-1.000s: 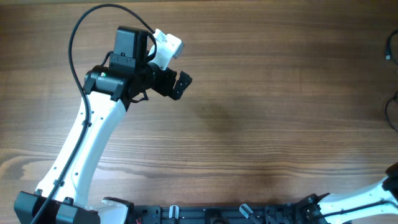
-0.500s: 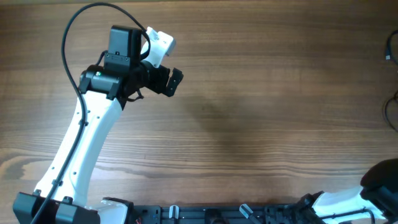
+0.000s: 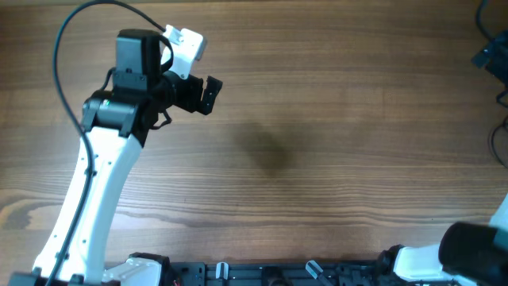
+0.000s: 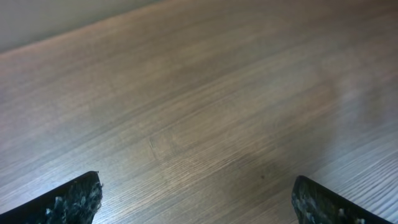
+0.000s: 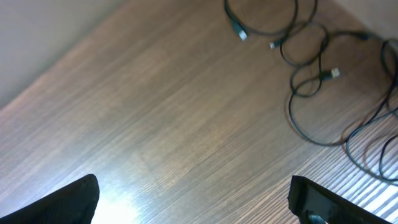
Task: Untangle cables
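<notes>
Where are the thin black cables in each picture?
Overhead: the cables peek in at the far right edge, mostly cut off.
Left wrist: not in it, only bare wood.
Right wrist: the cables lie in loose loops at the top right.
Shared landmark: the wooden table, seen in all three views.

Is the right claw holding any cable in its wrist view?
No, the cables lie loose on the table, ahead of the open right claw.

Thin black cables (image 5: 334, 73) run off the top and right edges of the right wrist view, their full tangle unseen, while overhead only a blurred corner of the right arm (image 3: 475, 248) shows.
</notes>
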### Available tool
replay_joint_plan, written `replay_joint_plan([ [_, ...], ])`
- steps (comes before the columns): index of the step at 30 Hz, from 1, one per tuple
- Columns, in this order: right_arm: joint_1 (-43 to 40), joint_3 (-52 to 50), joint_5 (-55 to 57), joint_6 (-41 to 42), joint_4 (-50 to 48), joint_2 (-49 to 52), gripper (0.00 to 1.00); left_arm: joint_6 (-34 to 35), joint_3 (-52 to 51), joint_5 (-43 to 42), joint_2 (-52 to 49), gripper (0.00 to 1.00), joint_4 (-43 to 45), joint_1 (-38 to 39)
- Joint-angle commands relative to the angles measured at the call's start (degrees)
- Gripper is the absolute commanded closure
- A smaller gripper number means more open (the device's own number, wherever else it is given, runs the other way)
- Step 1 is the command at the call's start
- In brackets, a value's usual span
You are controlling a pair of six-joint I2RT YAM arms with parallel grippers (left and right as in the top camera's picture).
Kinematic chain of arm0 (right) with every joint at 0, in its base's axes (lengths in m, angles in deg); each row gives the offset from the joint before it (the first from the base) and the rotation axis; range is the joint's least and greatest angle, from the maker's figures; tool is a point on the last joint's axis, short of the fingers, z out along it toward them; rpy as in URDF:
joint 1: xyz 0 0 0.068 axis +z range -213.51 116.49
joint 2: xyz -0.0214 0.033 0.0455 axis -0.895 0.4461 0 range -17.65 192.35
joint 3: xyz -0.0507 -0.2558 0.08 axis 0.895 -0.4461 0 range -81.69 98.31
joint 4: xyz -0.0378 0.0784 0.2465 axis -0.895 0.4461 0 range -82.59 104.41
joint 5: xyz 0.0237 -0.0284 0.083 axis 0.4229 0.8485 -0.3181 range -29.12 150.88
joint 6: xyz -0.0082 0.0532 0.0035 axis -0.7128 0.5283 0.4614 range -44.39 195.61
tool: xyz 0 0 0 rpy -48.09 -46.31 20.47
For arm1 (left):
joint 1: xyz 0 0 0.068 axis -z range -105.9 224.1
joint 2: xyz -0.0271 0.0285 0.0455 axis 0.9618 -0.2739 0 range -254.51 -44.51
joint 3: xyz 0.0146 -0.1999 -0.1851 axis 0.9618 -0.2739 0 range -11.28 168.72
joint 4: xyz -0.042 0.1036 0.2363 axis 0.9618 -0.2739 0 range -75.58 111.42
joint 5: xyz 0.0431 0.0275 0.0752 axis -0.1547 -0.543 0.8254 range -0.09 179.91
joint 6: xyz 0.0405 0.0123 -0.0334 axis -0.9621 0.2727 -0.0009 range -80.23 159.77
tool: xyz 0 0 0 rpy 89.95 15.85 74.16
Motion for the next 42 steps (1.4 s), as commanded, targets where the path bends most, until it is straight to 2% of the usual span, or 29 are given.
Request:
replay_joint_plan([
  [1,3.7,0.1,3.9,-0.7,0.5,-5.6,0.0,1.9,0.4,1.4,5.4,0.0,0.8,-0.2],
  [5,6.5,0.1,4.0,-0.7,0.7,-10.5,0.0,2.6,0.4,2.5,9.4,0.0,0.0,-0.2],
  [9,8.8,0.1,1.7,-0.7,1.7,-13.2,0.0,6.7,0.4,5.1,11.7,0.0,-1.0,-0.2],
  [15,16.7,0.1,-1.0,-2.4,3.0,-13.7,0.0,12.3,0.4,9.7,13.7,0.0,-3.1,-0.2],
  [22,25.9,0.1,-0.7,-3.8,8.6,-13.1,0.0,17.4,0.4,10.4,15.3,0.0,-3.7,-0.2],
  [25,29.0,-0.1,-0.8,-7.1,9.0,-12.7,0.0,20.0,0.4,11.1,15.3,0.0,-3.8,-0.2],
  [35,33.4,-0.1,-1.3,-7.7,8.7,-8.4,0.0,21.0,0.4,11.2,13.0,0.0,-4.1,-0.1],
  [40,35.0,-0.1,-1.2,-7.8,7.4,-3.9,0.0,14.7,0.4,11.3,8.1,0.0,-0.8,1.6],
  [42,36.2,-0.1,-1.2,-7.8,4.7,-1.8,0.0,14.6,0.4,12.9,5.2,0.0,0.6,2.2],
])
